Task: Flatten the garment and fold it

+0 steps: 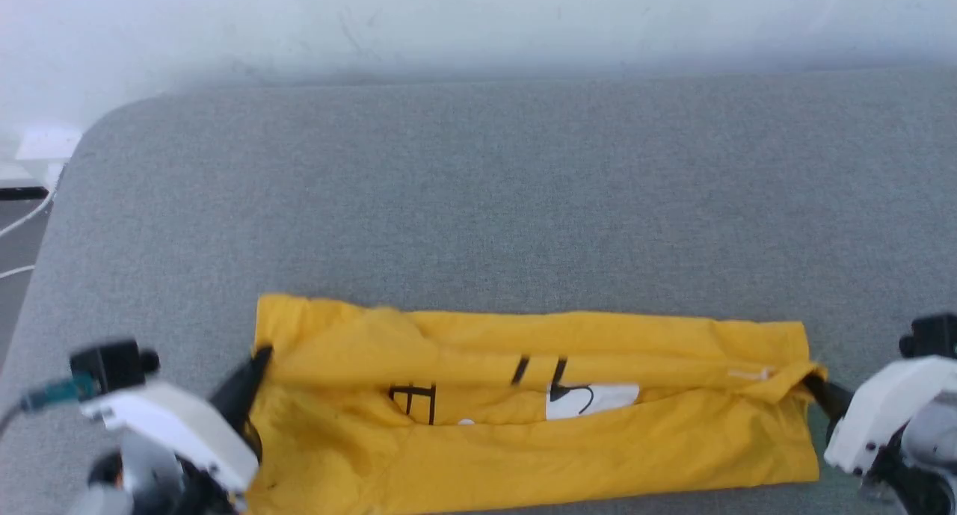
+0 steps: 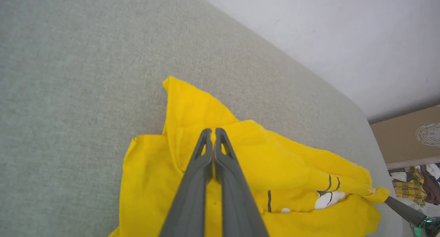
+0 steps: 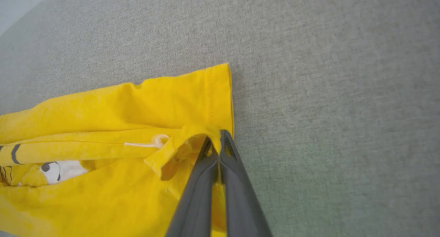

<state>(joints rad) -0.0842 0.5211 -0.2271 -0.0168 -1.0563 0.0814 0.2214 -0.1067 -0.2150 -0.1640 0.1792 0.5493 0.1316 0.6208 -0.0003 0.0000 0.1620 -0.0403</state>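
Head view: rumpled oblong garment [image 1: 523, 455] on woven grey surface [image 1: 523, 201]

Grey fabric-covered pad [image 1: 478, 186] with a rounded far-left corner.
A bright yellow cotton T-shirt [image 1: 523, 448] lies folded into a long band across its near part, black-and-white print showing in the fold.

A fold of the shirt [image 1: 523, 455] hides most of its print. The head view's bottom edge cuts off its near edge. The left gripper [image 1: 258, 362] is blurred there.
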